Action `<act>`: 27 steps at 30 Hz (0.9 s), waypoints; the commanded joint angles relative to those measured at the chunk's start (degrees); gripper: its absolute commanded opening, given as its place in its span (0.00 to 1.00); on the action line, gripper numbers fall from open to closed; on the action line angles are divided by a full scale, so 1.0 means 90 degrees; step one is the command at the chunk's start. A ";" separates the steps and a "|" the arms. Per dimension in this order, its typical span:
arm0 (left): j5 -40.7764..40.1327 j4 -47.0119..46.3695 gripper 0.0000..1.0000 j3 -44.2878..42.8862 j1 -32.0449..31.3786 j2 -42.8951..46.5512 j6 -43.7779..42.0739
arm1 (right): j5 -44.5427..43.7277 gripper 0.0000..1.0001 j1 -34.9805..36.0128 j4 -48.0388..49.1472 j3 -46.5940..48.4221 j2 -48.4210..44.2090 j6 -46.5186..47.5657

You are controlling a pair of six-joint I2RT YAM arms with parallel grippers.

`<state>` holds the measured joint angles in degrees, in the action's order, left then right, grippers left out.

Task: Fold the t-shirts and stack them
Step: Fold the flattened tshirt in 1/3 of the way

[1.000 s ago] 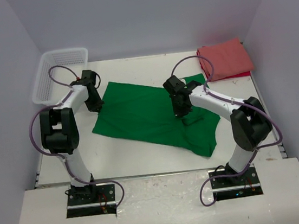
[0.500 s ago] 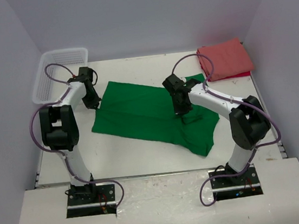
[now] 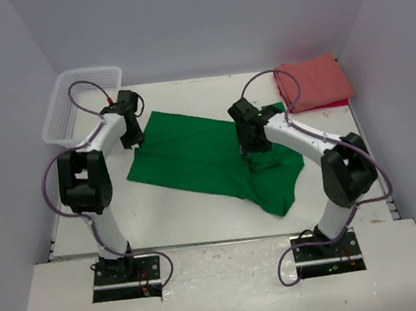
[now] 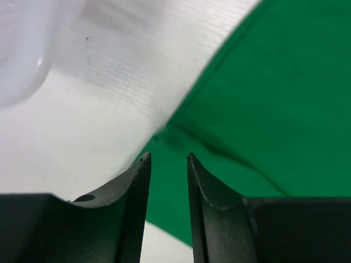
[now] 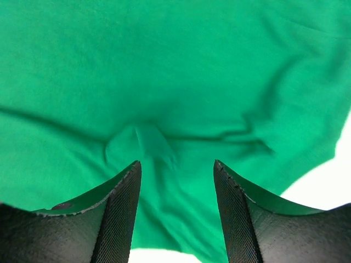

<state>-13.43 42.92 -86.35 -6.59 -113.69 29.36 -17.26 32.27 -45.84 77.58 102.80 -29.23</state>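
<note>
The bright green t-shirt (image 3: 193,157) lies spread across the middle of the table, with a rumpled fold at its right end. My left gripper (image 3: 133,140) hangs over the middle of its left edge, jaws a narrow gap apart with nothing pinched; the left wrist view shows my left gripper (image 4: 167,158) over the green cloth (image 4: 263,98). My right gripper (image 3: 251,147) is open above the shirt's right part. In the right wrist view my right gripper (image 5: 176,163) stands wide over the cloth (image 5: 175,66), and a small raised pucker lies just ahead of its tips. The salmon-red t-shirt (image 3: 311,82) lies folded at the back right.
A white mesh basket (image 3: 80,103) stands at the back left corner, close behind my left arm. Walls close the table on both sides and at the back. Bare white table (image 3: 177,212) shows in front of the green shirt.
Both grippers were shut on the green shirt and have opened and let go. The left gripper moved back a little toward the far edge. The cloth now rests on the table.
</note>
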 commanded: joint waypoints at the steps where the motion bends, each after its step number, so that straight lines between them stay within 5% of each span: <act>1: -0.1151 -0.0295 0.36 0.0198 -0.0594 0.1505 -0.0001 | -0.0533 0.57 0.0037 -0.0364 -0.0114 -0.1263 -0.0257; 9: 0.0241 -0.0013 0.36 0.1253 -0.0762 0.2017 -0.0216 | -0.0067 0.57 0.0476 -0.0970 -0.1987 -0.3306 -0.1311; 12: 0.0437 -0.0217 0.32 0.1712 -0.0762 0.2027 -0.0187 | 0.0188 0.56 0.0730 -0.0942 -0.2798 -0.4077 -0.1936; 14: 0.0671 -0.0237 0.20 0.1839 -0.0762 0.1861 -0.0109 | 0.0160 0.55 0.0828 -0.1028 -0.3266 -0.4458 -0.2452; 17: 0.1023 -0.0374 0.00 0.1938 -0.0762 0.1608 -0.0050 | 0.0043 0.52 0.1032 -0.1292 -0.3551 -0.4557 -0.2932; 27: 0.0994 -0.0316 0.00 0.1762 -0.0645 0.0836 0.0057 | 0.0003 0.50 0.1180 -0.0883 -0.4186 -0.4363 -0.3578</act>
<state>-5.08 41.04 -68.73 -13.45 -105.30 28.97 -16.51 42.48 -55.83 40.62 63.18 -57.67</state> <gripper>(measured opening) 0.002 0.505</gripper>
